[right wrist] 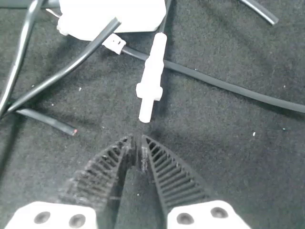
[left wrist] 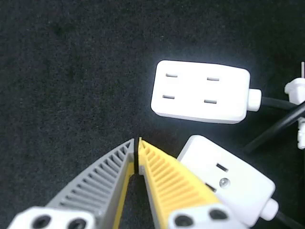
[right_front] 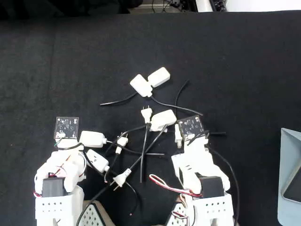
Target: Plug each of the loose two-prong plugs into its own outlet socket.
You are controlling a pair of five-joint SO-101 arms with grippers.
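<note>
My left gripper (left wrist: 137, 143), with one grey and one yellow finger, is shut on nothing over the black cloth. Just beyond it lies a white outlet block (left wrist: 200, 91) (right_front: 91, 139) with two pairs of slots, and a second block (left wrist: 226, 179) (right_front: 97, 161) lies beside the yellow finger. My right gripper (right wrist: 138, 140), with black fingers, is shut and empty. A white plug (right wrist: 151, 78) (right_front: 178, 134) lies a short way ahead of its tips. Behind that plug sits another outlet block (right wrist: 112, 14) (right_front: 163, 120). Loose plugs (right_front: 146, 113) (right_front: 122, 141) (right_front: 121, 179) lie between the arms.
Two joined white blocks (right_front: 149, 81) lie farther back at mid table. Black cables (right_front: 143, 155) cross between the arms. A pale blue tray (right_front: 288, 155) stands at the right edge. The far and left parts of the black cloth (right_front: 56, 61) are bare.
</note>
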